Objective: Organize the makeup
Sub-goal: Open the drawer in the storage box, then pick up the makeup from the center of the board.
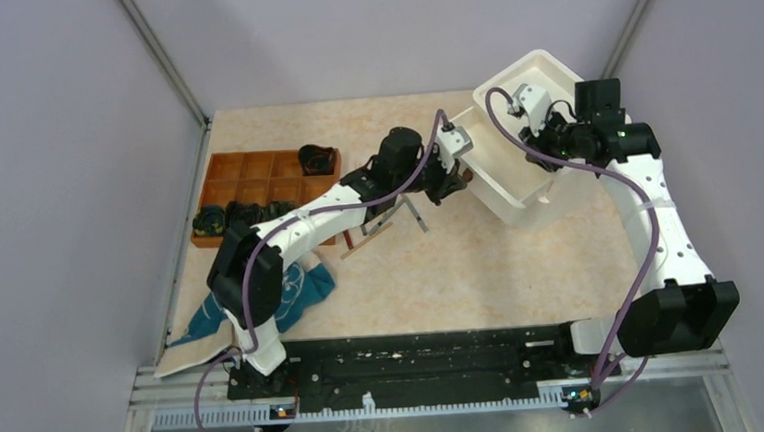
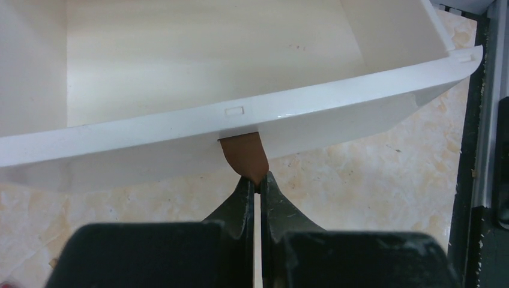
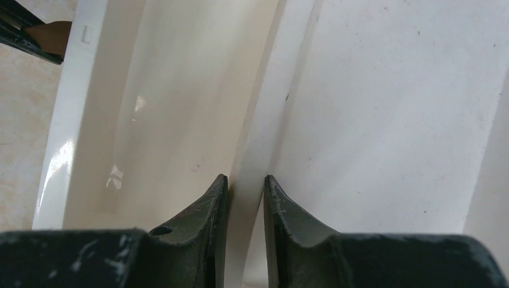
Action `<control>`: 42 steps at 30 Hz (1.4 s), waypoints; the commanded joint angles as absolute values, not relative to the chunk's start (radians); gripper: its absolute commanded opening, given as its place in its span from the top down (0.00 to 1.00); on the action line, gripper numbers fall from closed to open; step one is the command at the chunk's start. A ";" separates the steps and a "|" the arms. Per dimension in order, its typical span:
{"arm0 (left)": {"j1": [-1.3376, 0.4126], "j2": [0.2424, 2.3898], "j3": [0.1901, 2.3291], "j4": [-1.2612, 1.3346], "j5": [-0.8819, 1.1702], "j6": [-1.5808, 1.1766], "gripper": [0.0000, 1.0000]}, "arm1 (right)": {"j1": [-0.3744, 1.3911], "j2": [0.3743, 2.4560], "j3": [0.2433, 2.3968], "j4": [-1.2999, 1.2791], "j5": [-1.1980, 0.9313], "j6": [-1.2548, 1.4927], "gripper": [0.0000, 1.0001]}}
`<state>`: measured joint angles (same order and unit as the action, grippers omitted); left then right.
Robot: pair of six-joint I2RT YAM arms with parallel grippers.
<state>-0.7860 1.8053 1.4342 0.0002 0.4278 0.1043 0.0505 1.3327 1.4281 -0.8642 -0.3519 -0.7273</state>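
A white bin (image 1: 547, 66) stands tilted at the back right of the table. My right gripper (image 1: 538, 154) reaches into it, and in the right wrist view the gripper (image 3: 246, 179) is shut on the bin's thin wall (image 3: 243, 150). My left gripper (image 2: 257, 183) is shut on a small brown rounded piece (image 2: 245, 156), held right under the bin's outer rim (image 2: 180, 129); its upper end is hidden by the rim. In the top view this gripper (image 1: 451, 184) sits at the bin's left edge. Several slim pencils (image 1: 413, 214) (image 1: 367, 239) lie on the table below it.
A brown compartment tray (image 1: 255, 169) with dark items in some cells stands at the left. A teal cloth (image 1: 302, 291) lies under the left arm near the front. Grey walls close the table on the left and right.
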 commanded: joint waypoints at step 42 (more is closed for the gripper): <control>-0.536 1.510 0.957 -0.481 0.243 0.618 0.06 | 0.176 1.125 1.250 -0.649 -0.626 -0.536 0.17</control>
